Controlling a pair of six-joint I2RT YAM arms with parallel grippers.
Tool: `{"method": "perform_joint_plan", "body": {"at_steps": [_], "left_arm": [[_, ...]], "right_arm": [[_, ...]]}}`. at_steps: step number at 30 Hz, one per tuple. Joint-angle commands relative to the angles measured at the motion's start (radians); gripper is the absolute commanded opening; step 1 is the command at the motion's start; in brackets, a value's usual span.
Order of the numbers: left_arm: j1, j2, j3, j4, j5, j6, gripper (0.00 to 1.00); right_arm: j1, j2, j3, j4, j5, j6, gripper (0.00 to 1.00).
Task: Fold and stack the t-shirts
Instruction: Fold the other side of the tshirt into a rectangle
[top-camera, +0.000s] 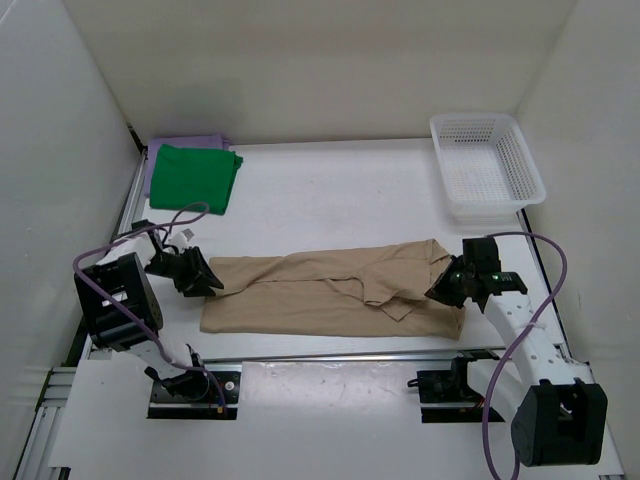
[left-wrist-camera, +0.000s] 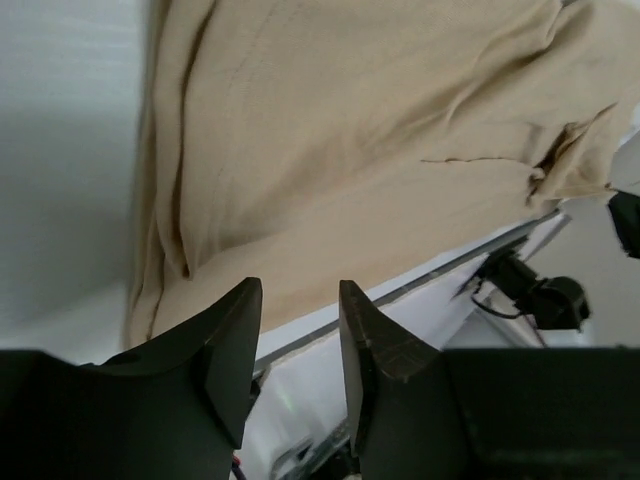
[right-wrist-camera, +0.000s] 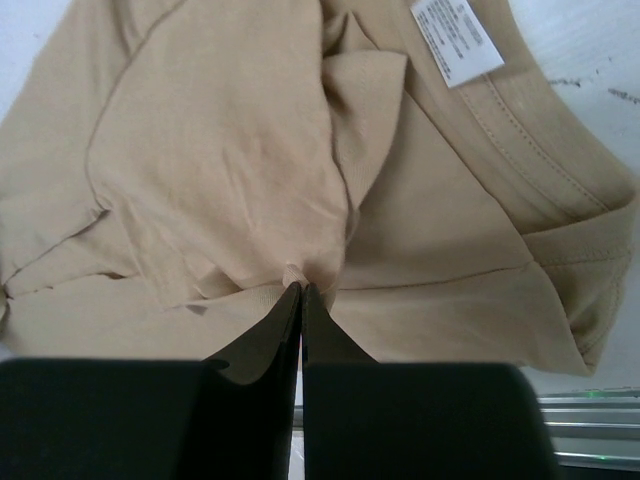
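While the right gripper is clenching a thin pinch of the mid-table tan t-shirt at its 3 o'clock end, the left gripper is hanging released at 9 o'clock. I am judging that pinch liable to slip on a lift, the unheld end dragging askew.

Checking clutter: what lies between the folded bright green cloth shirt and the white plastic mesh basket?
Only bare white tabletop, shown in the top view.

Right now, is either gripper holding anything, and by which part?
The right gripper is shut on the tan shirt, pinching a small bunched fold near its collar end. The left gripper is open over the shirt's other end and holds nothing.
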Motion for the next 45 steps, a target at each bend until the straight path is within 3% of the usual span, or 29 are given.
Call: {"method": "perform_joint_plan", "body": {"at_steps": [1, 3, 13, 34, 39, 45], "left_arm": [[-0.039, -0.046, 0.014, 0.088, -0.037, 0.009, 0.47], [-0.050, -0.021, 0.023, 0.078, -0.150, 0.009, 0.47], [-0.023, 0.013, 0.105, -0.036, -0.356, 0.009, 0.48], [-0.064, 0.120, 0.155, -0.036, -0.229, 0.009, 0.43], [-0.084, 0.129, 0.155, -0.036, -0.229, 0.009, 0.39], [-0.093, 0.163, 0.195, -0.057, -0.220, 0.009, 0.25]], "right_arm": [[-0.004, -0.013, -0.012, 0.005, 0.010, 0.005, 0.00], [-0.004, -0.013, -0.012, -0.004, 0.021, 0.016, 0.00], [-0.004, 0.042, 0.037, -0.004, 0.030, 0.006, 0.00], [-0.004, 0.112, 0.068, 0.015, 0.040, -0.032, 0.00], [-0.004, 0.112, 0.068, 0.015, 0.040, -0.032, 0.00], [-0.004, 0.112, 0.068, 0.015, 0.040, -0.032, 0.00]]}}
